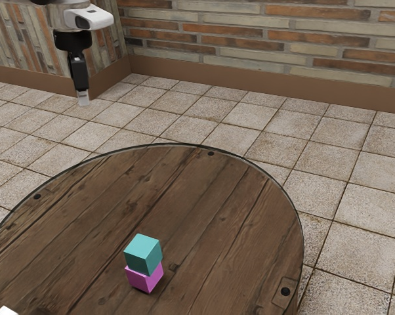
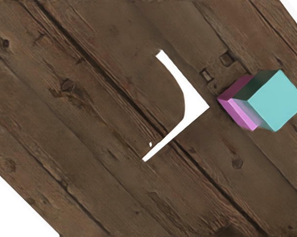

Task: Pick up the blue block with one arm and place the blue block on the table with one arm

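Observation:
High at the exterior view's upper left hangs my gripper [image 1: 83, 99], well away from the blocks. The blue block [image 1: 144, 253], teal in colour, rests on top of a pink block [image 1: 144, 278] on the round wooden table [image 1: 210, 216]. From above, in the wrist view, the blue block [image 2: 277, 101] overlaps most of the pink block [image 2: 239, 116], whose edge shows beside it. Both blocks lie off to one side of my hand's line of sight.
A white angled shape with a curved inner edge [image 2: 190, 104] shows only in the wrist view, near the blocks. Part of a white object [image 1: 6, 311] shows at the exterior view's lower left. Brick walls stand beyond the tiled floor.

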### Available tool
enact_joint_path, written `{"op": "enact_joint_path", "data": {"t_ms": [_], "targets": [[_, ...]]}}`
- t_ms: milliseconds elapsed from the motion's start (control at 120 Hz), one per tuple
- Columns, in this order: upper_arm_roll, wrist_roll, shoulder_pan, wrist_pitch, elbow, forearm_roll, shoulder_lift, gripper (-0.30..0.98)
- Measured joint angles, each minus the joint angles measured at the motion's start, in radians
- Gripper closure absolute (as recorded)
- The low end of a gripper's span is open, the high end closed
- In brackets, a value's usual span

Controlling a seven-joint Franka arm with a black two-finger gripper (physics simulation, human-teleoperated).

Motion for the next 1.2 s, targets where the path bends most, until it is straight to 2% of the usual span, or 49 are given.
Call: {"op": "enact_joint_path", "data": {"t_ms": [208,275,317,417,483,608,675,792,1008,1092,1200], "targets": [[-0.001,0.025,0.040,0.001,0.002,-0.031,0.001,0.00],[-0.014,0.023,0.018,-0.008,0.063,-0.018,-0.093,0.00],[-0.037,0.012,0.014,-0.012,0.059,-0.011,-0.108,0.00],[-0.059,-0.042,-0.027,-0.002,-0.013,0.002,-0.079,0.00],[-0.107,-0.105,-0.020,0.010,-0.072,0.021,-0.073,0.00],[-0.161,-0.232,-0.050,0.067,-0.135,0.046,0.009,0.00],[-0.188,-0.330,-0.046,0.160,-0.319,0.032,-0.035,0.00],[-0.212,-0.513,-0.067,0.323,-0.484,0.025,-0.070,0.00],[-0.253,-0.956,-0.118,0.545,-0.639,0.051,-0.069,0.02],[-0.254,-1.097,-0.141,0.683,-0.767,0.053,-0.068,0.03],[-0.265,-1.258,-0.137,0.812,-0.812,0.057,-0.067,0.03]]}}
